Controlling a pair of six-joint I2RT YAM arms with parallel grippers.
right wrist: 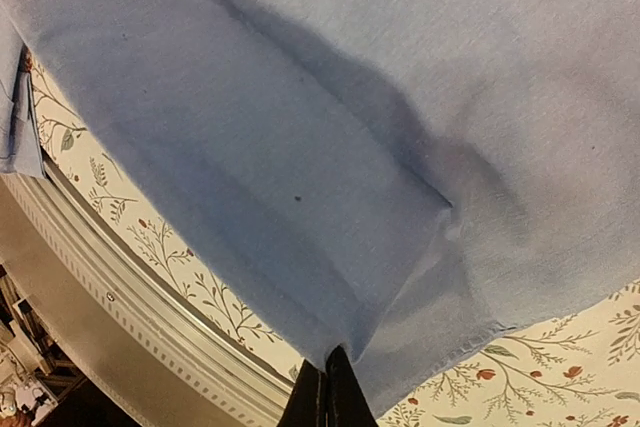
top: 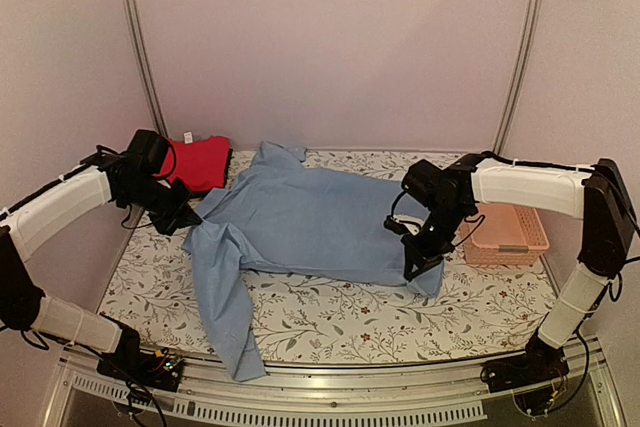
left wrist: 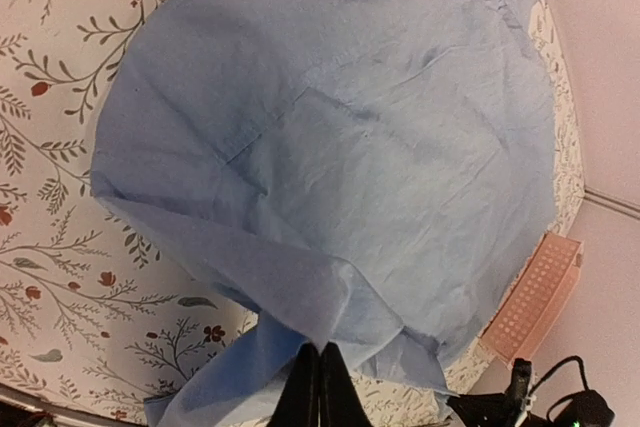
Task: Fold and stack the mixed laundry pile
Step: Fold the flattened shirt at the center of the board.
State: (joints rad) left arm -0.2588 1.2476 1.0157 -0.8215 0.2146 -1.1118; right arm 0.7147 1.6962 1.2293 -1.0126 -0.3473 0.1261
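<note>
The light blue long-sleeved shirt (top: 300,222) lies spread across the floral tablecloth, one sleeve hanging toward the near edge. At the shirt's left shoulder, my left gripper (top: 188,222) is shut on a pinched fold of the blue shirt (left wrist: 340,147); its fingers (left wrist: 322,387) press together with cloth rising from their tips. My right gripper (top: 412,269) is shut on the shirt's right hem corner (right wrist: 400,327), lifting it slightly, fingers (right wrist: 325,397) closed on the edge. A bright red garment (top: 197,162) lies folded at the back left, behind the left gripper.
A pink slatted basket (top: 510,232) stands at the right, just beyond the right arm. The tablecloth (top: 330,312) shows bare in front of the shirt. A metal rail (top: 330,387) runs along the near table edge.
</note>
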